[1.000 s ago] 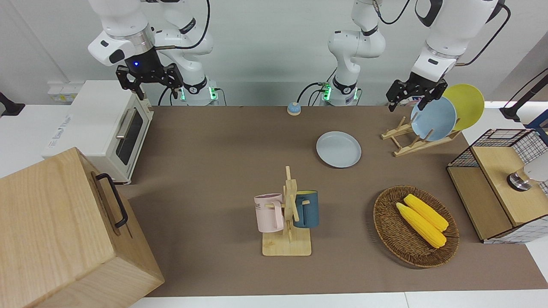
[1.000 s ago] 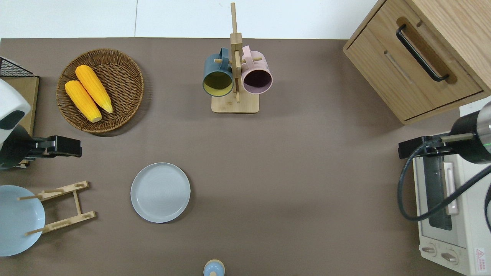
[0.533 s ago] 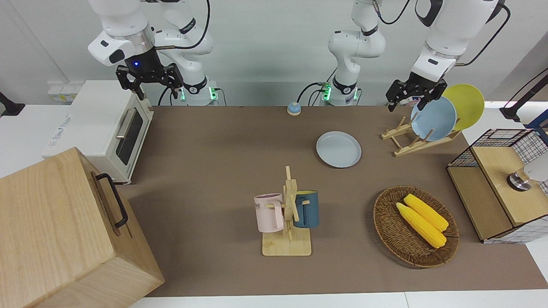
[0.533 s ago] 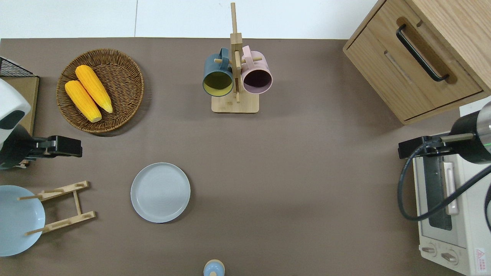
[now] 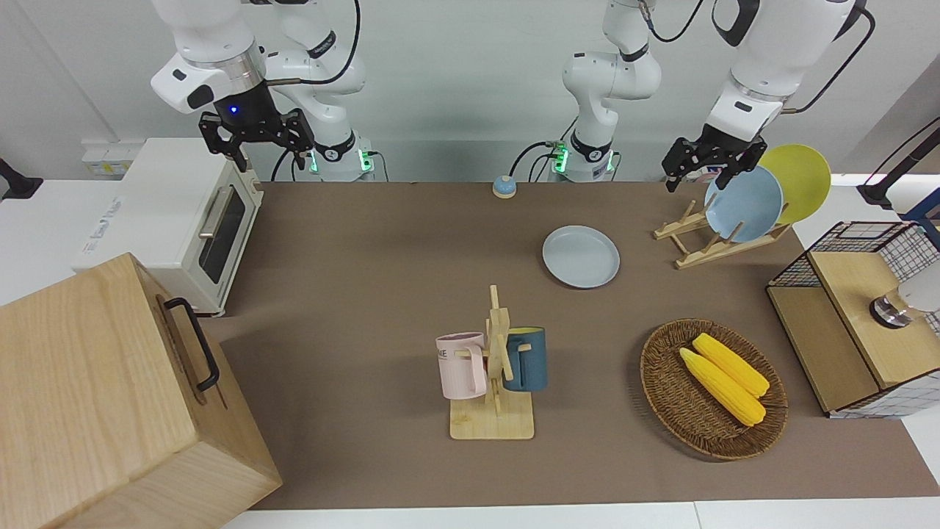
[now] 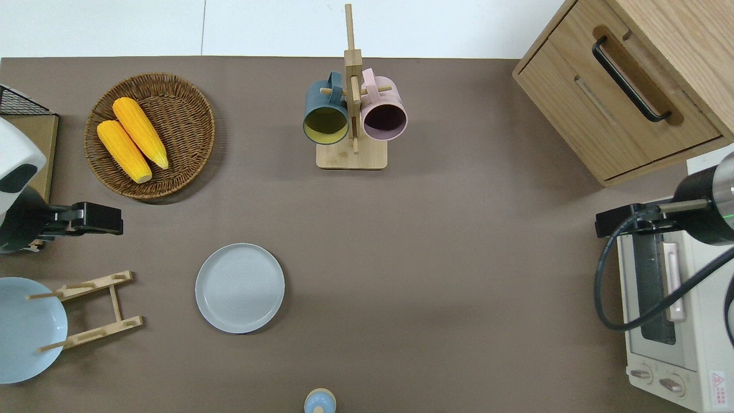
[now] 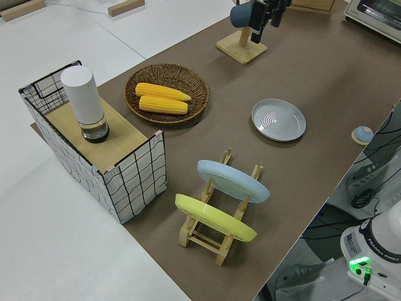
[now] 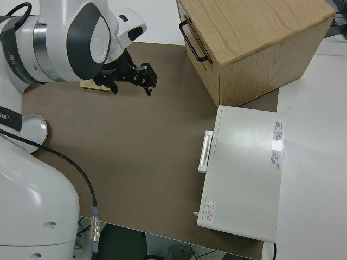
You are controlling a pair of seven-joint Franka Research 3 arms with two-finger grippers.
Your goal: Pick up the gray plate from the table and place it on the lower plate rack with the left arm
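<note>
A robotics lab set up as a mock kitchen: two white robot arms are mounted at a brown-matted surface carrying a toaster oven, a mug tree, a plate rack and a wooden cabinet.

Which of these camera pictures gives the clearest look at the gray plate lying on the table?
The overhead view: the gray plate shows as a full, unobstructed circle. The front view and left side view show it whole but slanted. The right side view catches only part of it.
</note>
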